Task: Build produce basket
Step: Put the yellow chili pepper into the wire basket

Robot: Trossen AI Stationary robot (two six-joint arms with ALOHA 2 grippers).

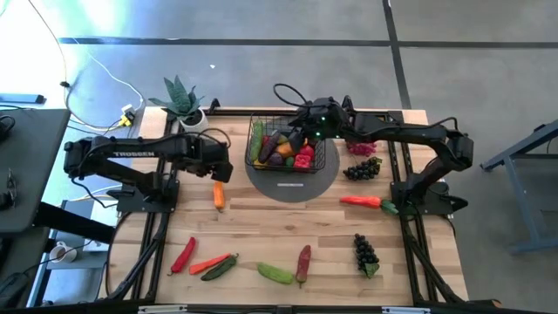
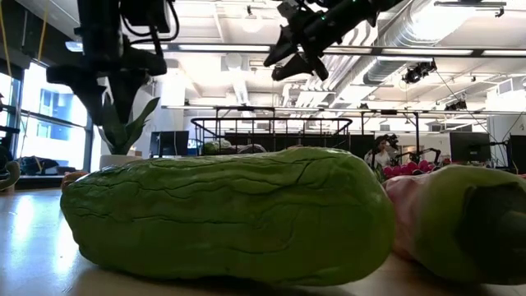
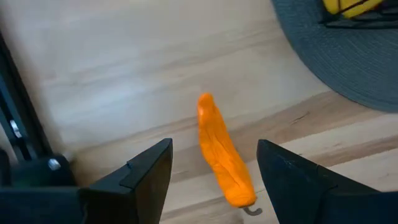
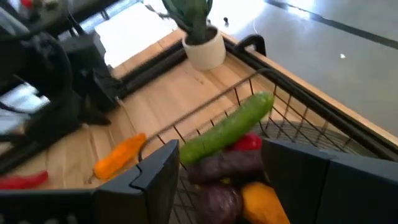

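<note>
The black wire basket (image 1: pixel 283 146) stands on a grey round mat (image 1: pixel 288 183) at the far middle of the table. It holds several produce pieces, among them a green cucumber (image 4: pixel 230 127). An orange pepper (image 3: pixel 221 152) lies flat on the wood left of the mat (image 1: pixel 219 195). My left gripper (image 3: pixel 214 146) hangs open above the pepper, pointing down, with one finger on either side and clear of it (image 1: pixel 218 170). My right gripper (image 4: pixel 221 155) is open over the basket with nothing between its fingers (image 1: pixel 301 135).
A potted plant (image 1: pixel 183 100) stands at the far left corner. Loose produce lies about: pink grapes (image 1: pixel 360 147), dark grapes (image 1: pixel 362 168), a carrot (image 1: pixel 362 201), and along the near edge chillies (image 1: pixel 183 255), a green gourd (image 1: pixel 275 273) and more grapes (image 1: pixel 364 253).
</note>
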